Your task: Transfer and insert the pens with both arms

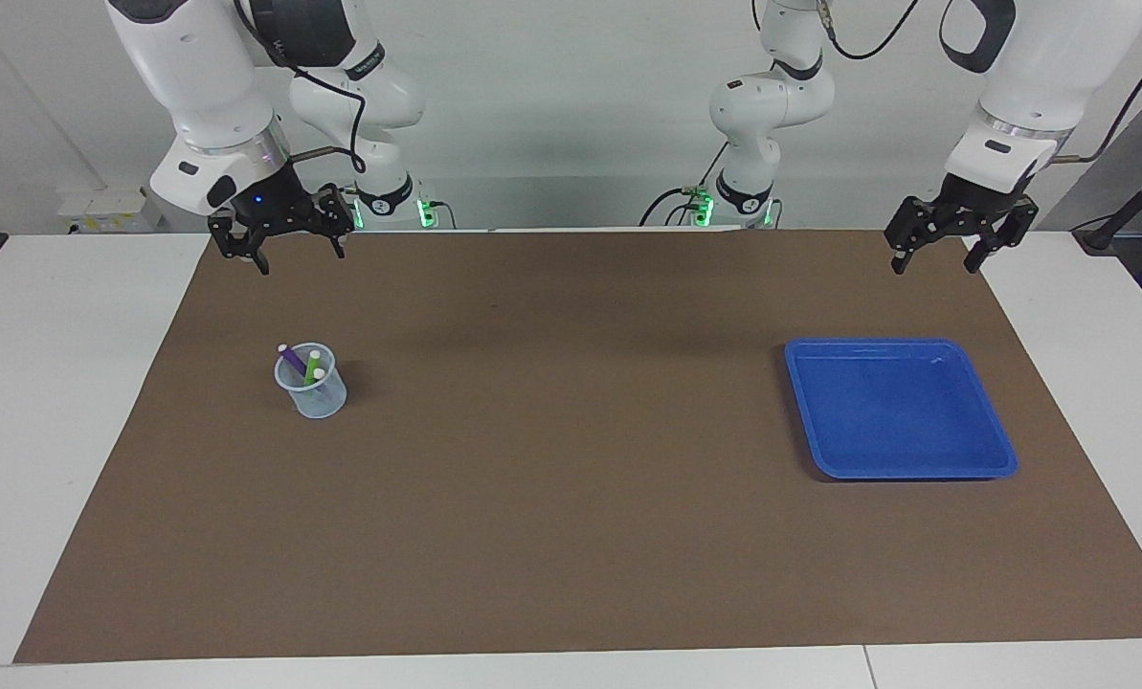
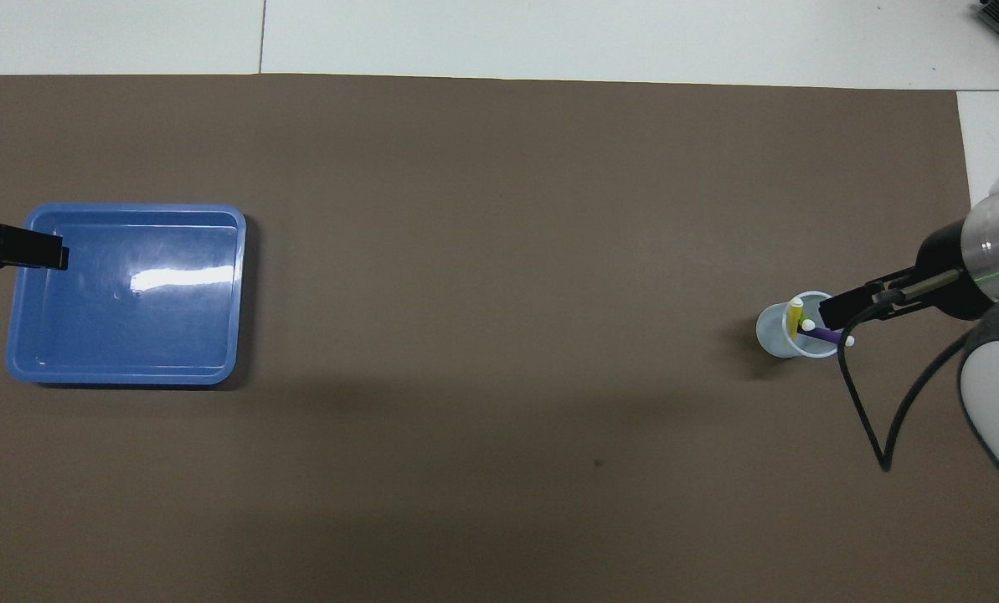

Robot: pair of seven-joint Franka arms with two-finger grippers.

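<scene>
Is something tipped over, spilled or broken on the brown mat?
Nothing stands out. The clear plastic cup stands upright with the purple, yellow and green pens leaning inside it; the blue plastic tray lies flat and undamaged.
</scene>
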